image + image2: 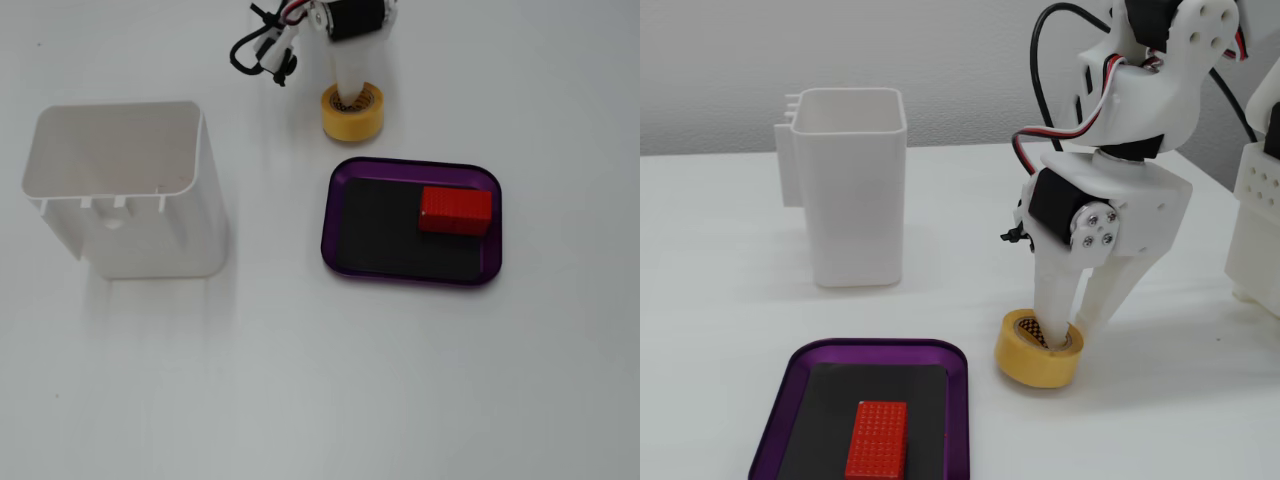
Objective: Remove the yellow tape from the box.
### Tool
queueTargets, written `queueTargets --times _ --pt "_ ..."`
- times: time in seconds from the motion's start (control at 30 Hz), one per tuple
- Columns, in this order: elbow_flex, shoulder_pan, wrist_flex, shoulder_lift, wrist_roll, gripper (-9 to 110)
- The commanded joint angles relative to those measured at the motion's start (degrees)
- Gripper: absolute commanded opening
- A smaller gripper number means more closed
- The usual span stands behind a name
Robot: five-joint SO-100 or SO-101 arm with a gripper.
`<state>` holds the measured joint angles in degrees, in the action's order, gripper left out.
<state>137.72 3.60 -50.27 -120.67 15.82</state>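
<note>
The yellow tape (356, 123) sits low on the white table just outside the box's (329, 218) far edge, beside its corner (958, 352). My gripper (351, 99) comes down from above. One finger stands inside the roll's core and the other outside its wall, shut on the yellow tape (1028, 366). In the lower fixed view the gripper (1071, 336) is right of the purple box, whose black floor holds only a red block (877, 438).
A tall white bin (125, 190) stands to the left in the top-down fixed view, also behind the box in the other fixed view (855, 190). The red block (455, 210) lies in the box's right part. A white structure (1255, 200) stands at the right edge.
</note>
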Motion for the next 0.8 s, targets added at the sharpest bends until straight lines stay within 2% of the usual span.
queueTargets --times 0.0,0.23,0.37,0.63,0.77 --pt "0.09 -0.53 0.62 -2.72 -0.09 1" --pt "-2.81 -1.67 -5.45 -3.78 0.0 18" --pt "-6.33 -4.75 -11.07 -10.28 -0.09 21" --pt "-6.5 -5.45 -21.09 -40.96 -0.88 21" --pt "6.06 -5.54 -20.74 -58.45 -0.79 21"
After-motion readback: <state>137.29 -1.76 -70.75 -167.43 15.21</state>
